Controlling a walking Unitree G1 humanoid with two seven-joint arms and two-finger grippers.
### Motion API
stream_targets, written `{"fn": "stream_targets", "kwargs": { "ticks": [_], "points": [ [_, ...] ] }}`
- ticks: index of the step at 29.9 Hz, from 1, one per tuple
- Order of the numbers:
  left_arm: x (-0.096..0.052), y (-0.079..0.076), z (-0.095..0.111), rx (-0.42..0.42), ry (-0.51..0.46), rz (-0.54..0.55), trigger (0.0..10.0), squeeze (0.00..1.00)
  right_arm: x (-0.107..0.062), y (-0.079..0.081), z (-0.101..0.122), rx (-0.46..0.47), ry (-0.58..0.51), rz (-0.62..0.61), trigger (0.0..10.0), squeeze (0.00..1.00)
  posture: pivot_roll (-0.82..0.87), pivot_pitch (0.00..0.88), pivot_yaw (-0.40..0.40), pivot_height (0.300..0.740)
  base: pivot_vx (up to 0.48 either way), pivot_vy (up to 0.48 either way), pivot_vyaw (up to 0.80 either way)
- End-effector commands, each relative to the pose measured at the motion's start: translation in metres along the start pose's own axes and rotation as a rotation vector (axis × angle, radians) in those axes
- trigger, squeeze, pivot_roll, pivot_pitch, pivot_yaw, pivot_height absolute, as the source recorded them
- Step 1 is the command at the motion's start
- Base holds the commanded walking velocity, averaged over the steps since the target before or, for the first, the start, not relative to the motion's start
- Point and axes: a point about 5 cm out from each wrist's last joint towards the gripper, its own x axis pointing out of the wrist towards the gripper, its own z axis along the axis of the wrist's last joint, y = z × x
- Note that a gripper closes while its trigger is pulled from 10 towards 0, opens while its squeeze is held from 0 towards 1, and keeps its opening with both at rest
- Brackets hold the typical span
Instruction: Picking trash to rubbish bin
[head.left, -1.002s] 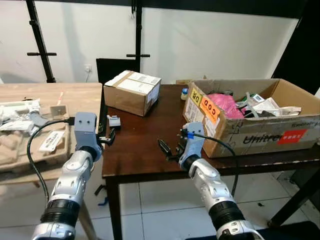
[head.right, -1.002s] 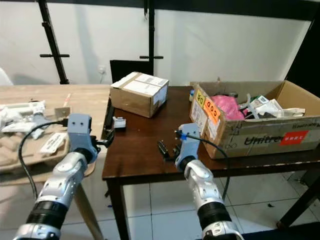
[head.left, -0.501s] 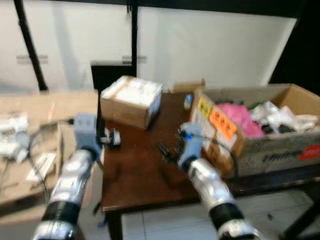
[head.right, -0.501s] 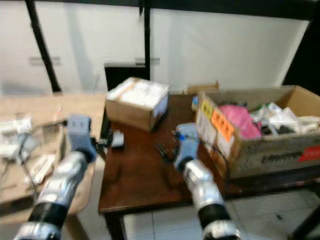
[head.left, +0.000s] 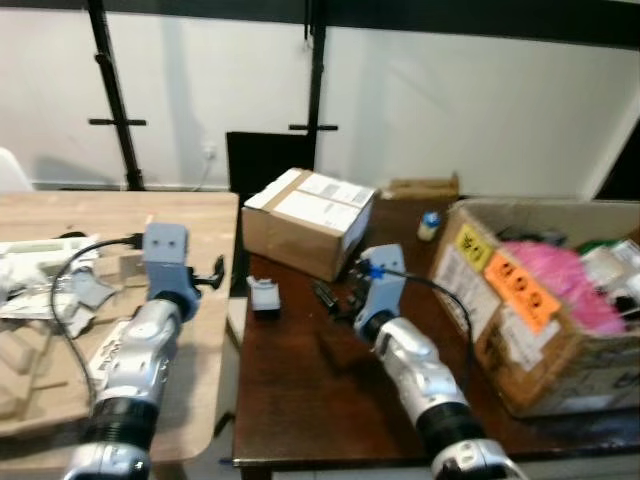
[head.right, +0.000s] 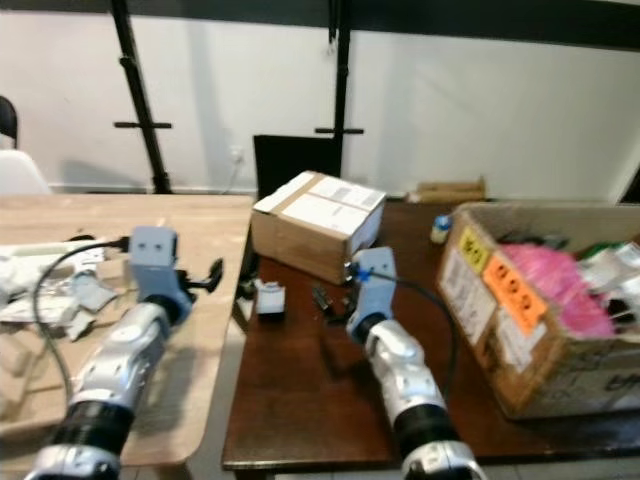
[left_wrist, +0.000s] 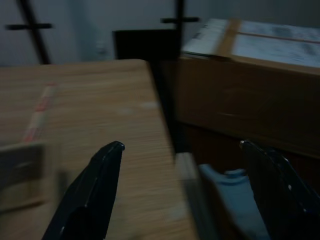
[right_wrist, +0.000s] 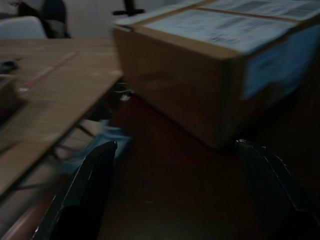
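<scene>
Here, taped cardboard box (head.left: 308, 220), glossy dark table (head.left: 330, 400)

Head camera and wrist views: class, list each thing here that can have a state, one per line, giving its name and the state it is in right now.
Left gripper: open, empty, held over the light wooden table.
Right gripper: open, empty, above the dark table.
Sealed cardboard box: taped shut, upright.
Big open carton: open-topped, full of pink plastic and packaging.
Small bottle: upright, blue cap on.
Small grey-blue object: resting on the dark table, untouched.
</scene>
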Motion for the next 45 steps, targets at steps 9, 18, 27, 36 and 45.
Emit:
{"fn": "stream_targets", "kwargs": {
  "ticks": [9,18,27,36,45],
  "points": [
    [0.008,-0.013,-0.008,0.027,0.062,-0.038,10.0,0.0,-0.004,-0.003,-0.006,0.01,0.019,-0.022,10.0,0.0,0.05,0.06,-0.041,0.74,0.0,0.0,0.0],
    [0.014,-0.013,-0.01,0.048,0.104,-0.009,10.0,0.0,-0.005,-0.006,-0.007,-0.001,0.025,-0.031,10.0,0.0,0.05,0.064,-0.035,0.74,0.0,-0.193,0.0],
    [0.016,-0.009,-0.011,0.022,0.107,0.024,10.0,0.0,-0.006,-0.005,-0.008,-0.005,0.031,-0.029,10.0,0.0,0.05,0.071,-0.035,0.74,0.0,-0.107,0.0],
    [0.015,-0.001,-0.011,0.021,0.105,0.05,10.0,0.0,-0.006,-0.003,-0.008,-0.006,0.032,-0.019,10.0,0.0,0.05,0.073,-0.038,0.74,0.0,0.0,0.0],
    [0.015,0.009,-0.011,0.084,0.115,0.06,10.0,0.0,-0.006,-0.003,-0.009,-0.01,0.041,-0.012,10.0,0.0,0.05,0.076,-0.044,0.74,0.0,0.0,0.0]
  ]
}}
